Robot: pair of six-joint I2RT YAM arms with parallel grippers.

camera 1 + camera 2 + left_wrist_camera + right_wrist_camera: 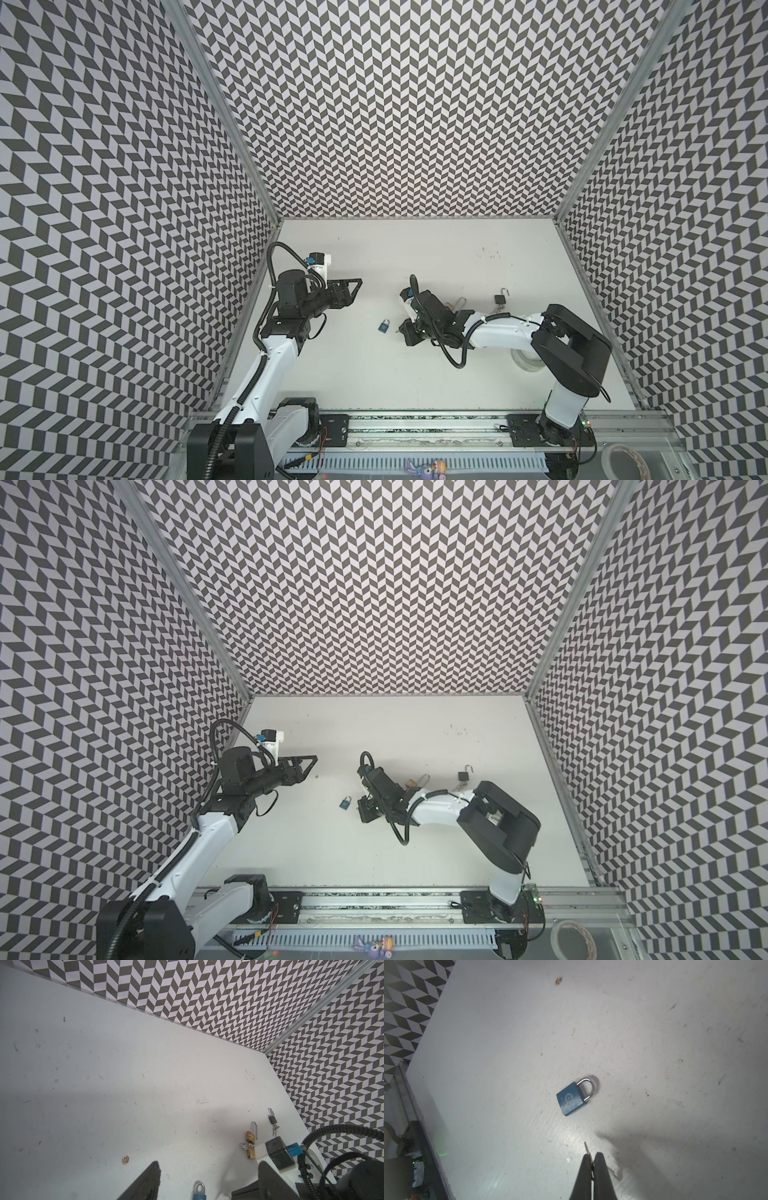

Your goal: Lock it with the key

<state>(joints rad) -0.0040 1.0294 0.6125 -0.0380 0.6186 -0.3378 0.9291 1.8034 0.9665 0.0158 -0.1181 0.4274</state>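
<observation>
Blue padlock (pixel 572 1097) lies flat on the table (pixel 436 257), roughly mid-table in both top views, just beside my right gripper (pixel 592 1155) and touching nothing. From the right wrist view its shackle looks seated, both legs down in the body, so I judge it closed. Whether it is truly latched I cannot tell from here. Nothing sticks out of the lock body.

The right gripper's jaws are pressed together on the key (pixel 586 1147), or what I take for it: a thin metal blade poking out past their tips. It points toward the lock with a clear gap between them. My left gripper (pixel 208 1163) hangs above the table well off to the left, jaws wide apart and holding nothing. The padlock's shackle shows right at the edge of its wrist view.

As I read it, the main work on this lock looks finished, with the shackle down and the key out. What is left, at most, is setting the key down and pulling both arms clear.

Beyond the right arm lie two brass padlocks (pixel 250 1136) and a black padlock (pixel 272 1119), all with shackles sprung open. The black one has keys at its base. Whether those belong to my job the task line does not say.
</observation>
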